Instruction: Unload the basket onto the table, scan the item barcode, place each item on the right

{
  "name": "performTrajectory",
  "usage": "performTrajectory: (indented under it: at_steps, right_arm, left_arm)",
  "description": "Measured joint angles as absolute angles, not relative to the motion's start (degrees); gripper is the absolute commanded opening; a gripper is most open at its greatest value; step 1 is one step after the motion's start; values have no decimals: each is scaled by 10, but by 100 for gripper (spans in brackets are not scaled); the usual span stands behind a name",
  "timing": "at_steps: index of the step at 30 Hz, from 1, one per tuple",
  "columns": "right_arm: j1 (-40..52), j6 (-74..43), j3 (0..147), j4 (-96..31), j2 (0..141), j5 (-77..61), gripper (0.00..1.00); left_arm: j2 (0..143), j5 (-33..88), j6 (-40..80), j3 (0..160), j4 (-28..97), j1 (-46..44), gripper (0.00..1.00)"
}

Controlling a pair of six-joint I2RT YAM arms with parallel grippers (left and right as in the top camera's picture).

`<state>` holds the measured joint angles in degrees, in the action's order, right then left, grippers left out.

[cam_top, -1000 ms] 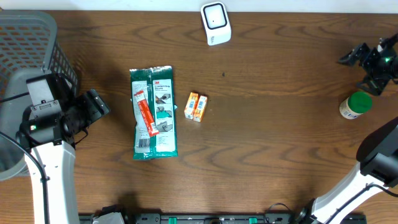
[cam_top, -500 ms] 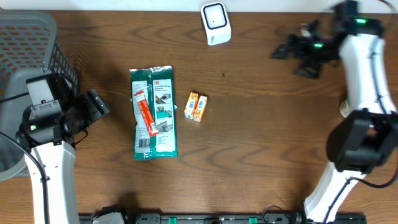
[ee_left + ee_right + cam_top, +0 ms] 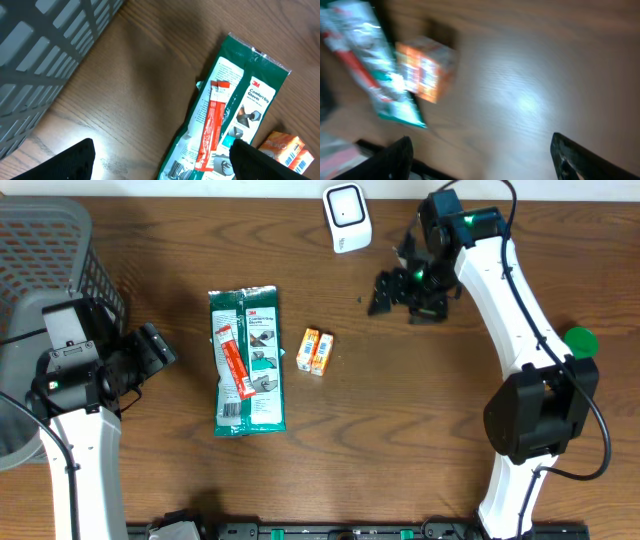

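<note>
Far left, behind the left gripper [image 3: 158,348]: a grey basket [image 3: 45,250]. Left fingers [image 3: 75,162] spread wide, nothing between them.

Straight ahead of those fingers, near but apart: the green glove pack [image 3: 248,360], flat on the table [image 3: 450,440]. Long side set across the fingers' path. Black barcode lines at one short end, face up.

Just past the pack, on the side away from the left fingers: two small orange boxes [image 3: 317,352]. Beside the pack, with a thin gap.

Further right, the right gripper [image 3: 385,292], well above the wood. Fingers wide here too, and empty. Orange boxes out ahead of them, closer to these fingers than to the left ones. Blurry in the right wrist view, so no reading their barcodes from there.

Off to one side of the right fingers, close by: the white scanner [image 3: 346,218].

Far back behind the right fingers: a green-capped bottle [image 3: 578,340], partly hidden by the arm.

No telling the chosen item for sure. Best guess: one of the orange boxes, given where the right fingers point. Probably next: reach out to the box, close on it, then carry it sideways to the scanner.
</note>
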<state>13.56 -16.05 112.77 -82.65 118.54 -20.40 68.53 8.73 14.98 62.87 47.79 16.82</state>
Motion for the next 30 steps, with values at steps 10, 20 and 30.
performTrajectory:
  at_steps: [10,20,30]
  right_arm:
    - [132,-188,1063,-879,1053,-27,84]
    - [92,-209,791,-756,833,23,99]
    - [80,-233,731,-757,815,29,99]
  left_arm:
    - [685,87,150,629,478,168,87]
    - [685,87,150,629,478,168,87]
    - [685,87,150,629,478,168,88]
